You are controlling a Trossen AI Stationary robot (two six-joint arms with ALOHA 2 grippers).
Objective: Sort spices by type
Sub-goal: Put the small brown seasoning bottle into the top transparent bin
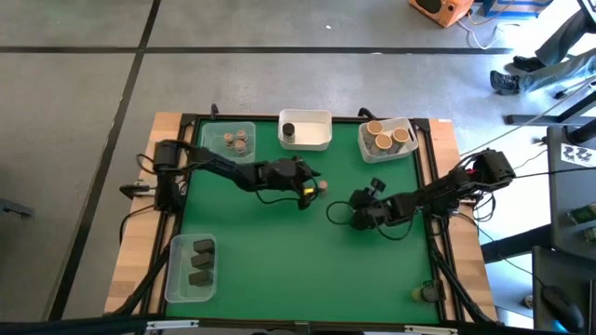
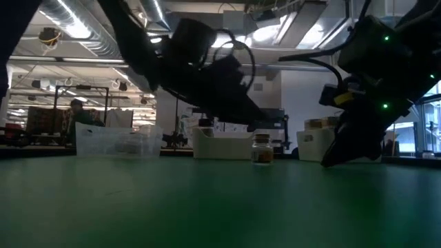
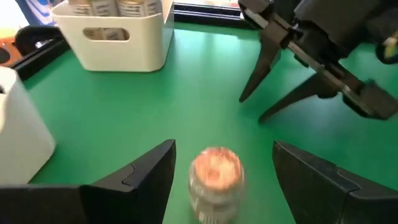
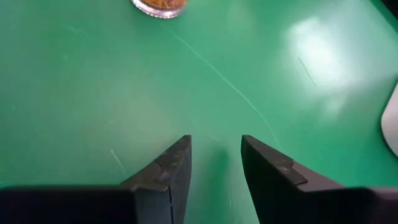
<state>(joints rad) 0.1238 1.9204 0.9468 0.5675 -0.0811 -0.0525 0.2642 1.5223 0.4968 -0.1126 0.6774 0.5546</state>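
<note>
One small spice jar (image 3: 216,173) with a tan lid stands upright on the green mat near the table's middle (image 1: 322,185), and it also shows in the low view (image 2: 262,150). My left gripper (image 3: 224,149) is open. Its fingers stand on either side of the jar without touching it. My right gripper (image 4: 216,144) is open and sits low over bare mat (image 1: 358,208), a little right of and nearer than the jar. The jar's base (image 4: 160,5) shows ahead of it.
Along the far edge stand a clear tub of grey-brown-lidded jars (image 1: 237,140), a white tub with a dark cylinder (image 1: 305,131) and a white tub of tan-lidded jars (image 1: 386,140). A clear tub of dark blocks (image 1: 192,265) sits near left. Another small jar (image 1: 424,293) stands near right.
</note>
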